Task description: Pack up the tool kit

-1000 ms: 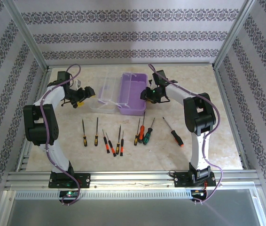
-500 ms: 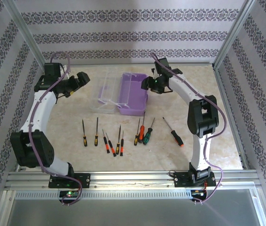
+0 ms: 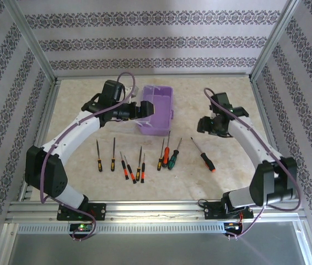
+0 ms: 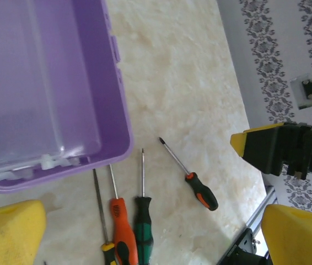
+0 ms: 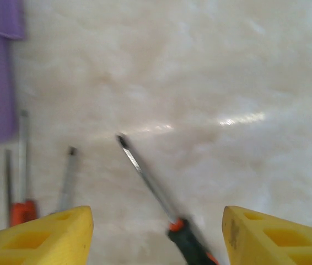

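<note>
- While the box looks unfilled, the table [image 3: 244, 99] layout is simple: box at far centre, tools nearer the arms.
- Purple box [image 3: 160, 105]: sits open side up, just behind the tool row, so each carry is short. The lid is hidden by the left arm.
- Left claw [image 3: 144, 111]: fingers wide apart and empty, hovering over the box's left side. Probably there to steady the box.
- Right claw [image 5: 156, 221]: fingers apart and empty, above the lone black-and-orange screwdriver [image 5: 164, 207]. Looks lined up for that pick.
- Screwdriver row [image 3: 139, 165]: handles toward the arms, tips toward the box. Some pairs lie close, so grips there will be tight.
</note>
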